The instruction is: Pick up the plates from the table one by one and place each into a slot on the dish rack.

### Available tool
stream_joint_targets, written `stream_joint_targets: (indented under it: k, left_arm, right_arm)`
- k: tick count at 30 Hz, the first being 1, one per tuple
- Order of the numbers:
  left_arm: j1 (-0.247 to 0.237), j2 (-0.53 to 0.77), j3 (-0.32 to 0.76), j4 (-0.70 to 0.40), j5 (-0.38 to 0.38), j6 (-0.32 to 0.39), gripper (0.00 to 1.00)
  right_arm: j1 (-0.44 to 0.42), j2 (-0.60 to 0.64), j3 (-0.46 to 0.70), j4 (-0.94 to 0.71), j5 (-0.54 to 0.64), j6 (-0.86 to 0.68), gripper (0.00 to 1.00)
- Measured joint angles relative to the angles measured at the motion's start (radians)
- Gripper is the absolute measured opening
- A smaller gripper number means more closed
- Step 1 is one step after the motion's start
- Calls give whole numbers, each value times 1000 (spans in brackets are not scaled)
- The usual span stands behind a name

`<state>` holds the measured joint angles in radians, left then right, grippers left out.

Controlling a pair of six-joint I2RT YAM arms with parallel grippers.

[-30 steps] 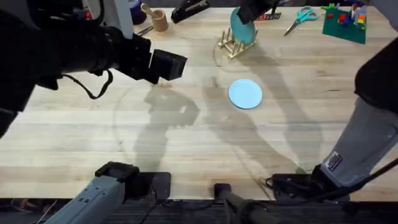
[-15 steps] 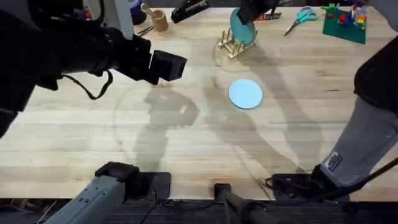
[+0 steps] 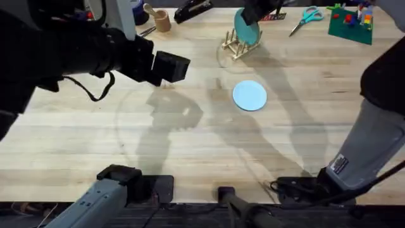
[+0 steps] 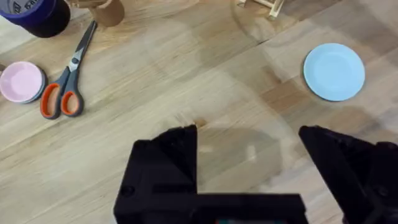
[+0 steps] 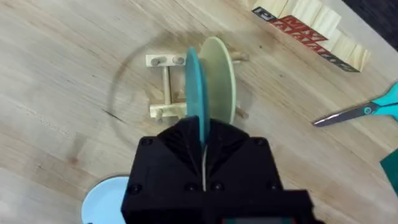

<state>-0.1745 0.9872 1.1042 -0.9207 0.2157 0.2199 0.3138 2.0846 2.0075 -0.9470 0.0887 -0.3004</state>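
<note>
Clamped jaws of the right gripper point(image 5: 203, 138) are pinching the turquoise plate point(image 5: 194, 93) edge-on above the dish rack point(image 5: 168, 87), hiding its upper rim. Left gripper point(image 4: 249, 146) is hovering wide open, empty; the sky-blue plate point(image 3: 250, 95) is lying flat on the table point(image 3: 190, 145).

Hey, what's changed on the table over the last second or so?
Nothing visibly moved. The right gripper stays shut on the turquoise plate, upright at the dish rack beside the cream-yellow plate. The sky-blue plate still lies flat on the table, and the left gripper still hangs open.
</note>
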Motion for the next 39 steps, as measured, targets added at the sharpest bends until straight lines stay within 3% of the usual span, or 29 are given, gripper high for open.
stream_joint_targets:
  k: [31, 36, 39]
  left_arm:
    - [0, 0, 0, -11, 0, 0, 993]
    - [0, 0, 0, -13, 0, 0, 993]
    - [0, 0, 0, -12, 0, 0, 994]
  right_arm:
    - [0, 8, 0, 0, -3, 0, 29]
    - [0, 8, 0, 1, -3, 0, 135]
    - [0, 8, 0, 1, -3, 0, 146]
